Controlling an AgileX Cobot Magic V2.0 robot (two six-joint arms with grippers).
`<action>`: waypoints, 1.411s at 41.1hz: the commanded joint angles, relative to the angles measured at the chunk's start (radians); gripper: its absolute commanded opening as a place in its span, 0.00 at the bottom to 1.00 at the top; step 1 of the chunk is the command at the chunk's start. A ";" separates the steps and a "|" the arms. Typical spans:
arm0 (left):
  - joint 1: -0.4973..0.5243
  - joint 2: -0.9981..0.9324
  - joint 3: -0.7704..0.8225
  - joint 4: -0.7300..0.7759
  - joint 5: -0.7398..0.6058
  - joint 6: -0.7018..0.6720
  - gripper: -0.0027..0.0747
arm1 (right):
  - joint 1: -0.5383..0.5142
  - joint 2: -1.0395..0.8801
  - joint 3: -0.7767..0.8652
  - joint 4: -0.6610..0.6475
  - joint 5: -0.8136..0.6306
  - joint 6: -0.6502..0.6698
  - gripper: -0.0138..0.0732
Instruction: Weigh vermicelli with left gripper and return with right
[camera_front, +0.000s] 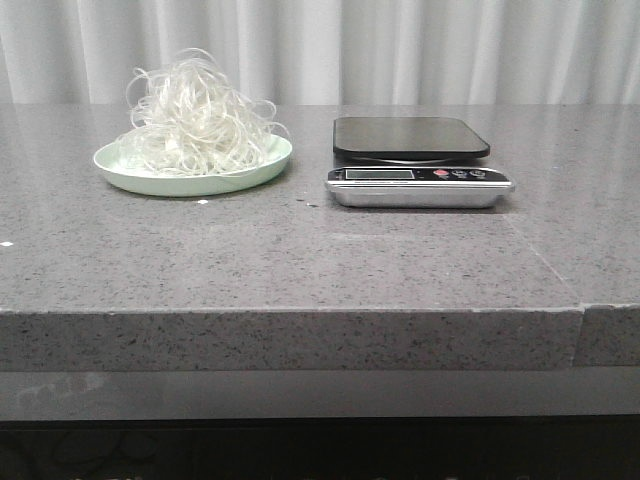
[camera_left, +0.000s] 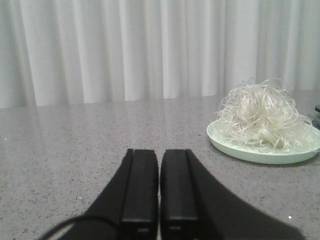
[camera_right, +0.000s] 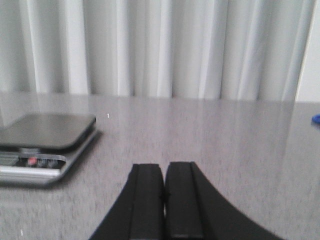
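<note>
The left gripper (camera_left: 159, 187) is seen in its wrist view with its 2 black fingers (camera_left: 141, 187) pressed together, nothing held between them, low over the grey tabletop (camera_left: 75, 150). The right gripper (camera_right: 164, 192) is likewise closed and empty in its own wrist view. Neither gripper appears in the front view, so both are judged to be parked back from the work area, with the task not yet begun.

Ahead and to one side of the left gripper, well apart from it, the vermicelli (camera_left: 262, 117) is found heaped on a pale green plate (camera_left: 260, 156). The fluffy mass of thin, whitish loops nearly fills the plate and rises well above its rim, with a few strands straying outward. In the front view the plate sits on the left of the tabletop, probably so that it falls within reach of the left arm, which must make the first lift.

A kitchen scale (camera_front: 418, 172) is placed just to the right of the plate, near but not touching it. Its dark platform (camera_front: 410, 137) is bare, and its display and buttons are turned toward the robot. It is also seen off to the side in the right wrist view, a placement that would suit a return by the right arm.
</note>
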 joint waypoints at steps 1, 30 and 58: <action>-0.004 -0.019 -0.077 0.000 -0.075 -0.011 0.22 | -0.004 -0.014 -0.106 0.005 -0.034 -0.007 0.34; -0.004 0.271 -0.739 -0.049 0.383 -0.012 0.22 | -0.004 0.400 -0.778 0.094 0.540 -0.007 0.34; -0.004 0.590 -0.717 -0.049 0.455 -0.012 0.22 | -0.004 0.798 -0.832 0.083 0.727 -0.064 0.34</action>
